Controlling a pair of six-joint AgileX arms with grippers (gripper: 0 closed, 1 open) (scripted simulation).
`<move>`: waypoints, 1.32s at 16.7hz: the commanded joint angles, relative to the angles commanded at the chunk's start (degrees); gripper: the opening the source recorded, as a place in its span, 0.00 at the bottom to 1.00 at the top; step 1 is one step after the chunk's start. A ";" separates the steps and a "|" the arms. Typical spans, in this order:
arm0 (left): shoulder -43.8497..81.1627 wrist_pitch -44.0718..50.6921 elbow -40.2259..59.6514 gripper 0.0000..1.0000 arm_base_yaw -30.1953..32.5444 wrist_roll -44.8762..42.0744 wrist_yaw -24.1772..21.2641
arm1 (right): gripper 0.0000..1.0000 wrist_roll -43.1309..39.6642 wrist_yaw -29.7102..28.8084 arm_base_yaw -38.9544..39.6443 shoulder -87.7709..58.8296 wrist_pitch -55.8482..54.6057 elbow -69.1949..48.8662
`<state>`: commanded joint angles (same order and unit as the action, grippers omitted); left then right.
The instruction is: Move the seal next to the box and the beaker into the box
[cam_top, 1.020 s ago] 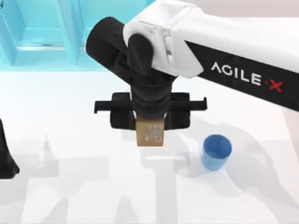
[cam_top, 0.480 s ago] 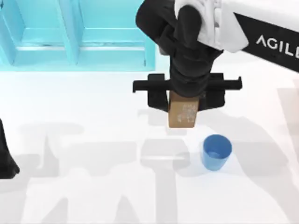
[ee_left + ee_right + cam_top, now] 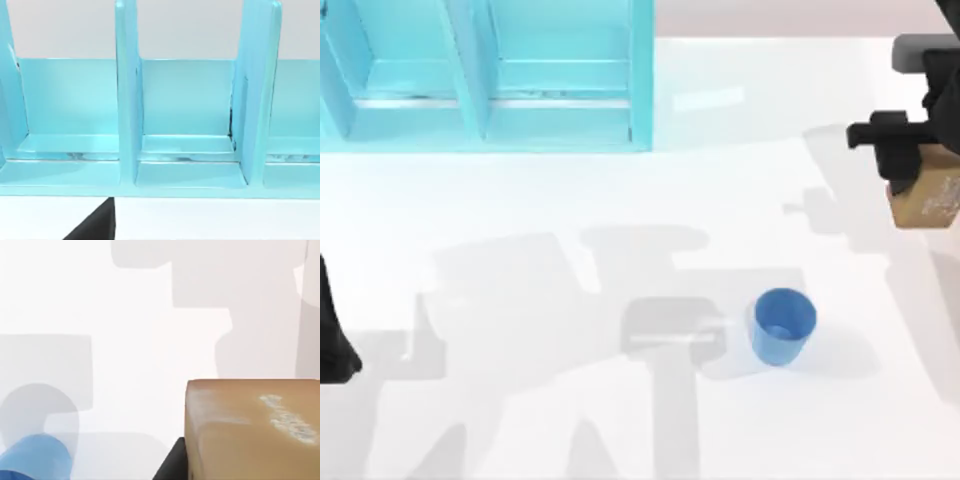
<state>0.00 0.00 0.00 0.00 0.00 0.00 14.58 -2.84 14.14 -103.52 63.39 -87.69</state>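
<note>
Now, from the table's left: my left arm (image 3: 332, 335) sits parked at the left edge, a dark shape low in the top view, and I cannot tell how its gripper stands. Its wrist camera looks straight at the box (image 3: 127, 115), a pale turquoise thing with upright dividers splitting it into open compartments. In the top view the box (image 3: 480, 75) lies at the far left of the white table (image 3: 570, 420).

Further right, the beaker (image 3: 782, 326) stands upright on the table, well apart from the box. It is a small translucent blue cup, slightly tapered, with a plain rim. The right wrist view catches a corner of the beaker (image 3: 35, 457).

At the right edge, my right gripper (image 3: 918, 160) is clenched on the seal (image 3: 927, 200), holding it above the table, well apart from the box and beaker. The seal is a tan-brown block; the right wrist view shows the seal (image 3: 252, 430) close up, with whitish smudged markings on the face toward the camera.
</note>
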 joint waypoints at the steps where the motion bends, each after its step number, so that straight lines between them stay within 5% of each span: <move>1: 0.00 0.00 0.00 1.00 0.00 0.00 0.00 | 0.00 -1.87 0.38 -1.88 1.15 -0.38 1.35; 20: 0.00 0.00 0.00 1.00 0.00 0.00 0.00 | 0.00 -3.90 0.81 -3.97 -1.85 -14.56 12.30; 22: 0.00 0.00 0.00 1.00 0.00 0.00 0.00 | 0.15 -3.90 0.81 -3.97 -1.85 -14.56 12.30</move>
<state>0.00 0.00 0.00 0.00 0.00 0.00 10.68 -2.03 10.17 -105.37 48.83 -75.39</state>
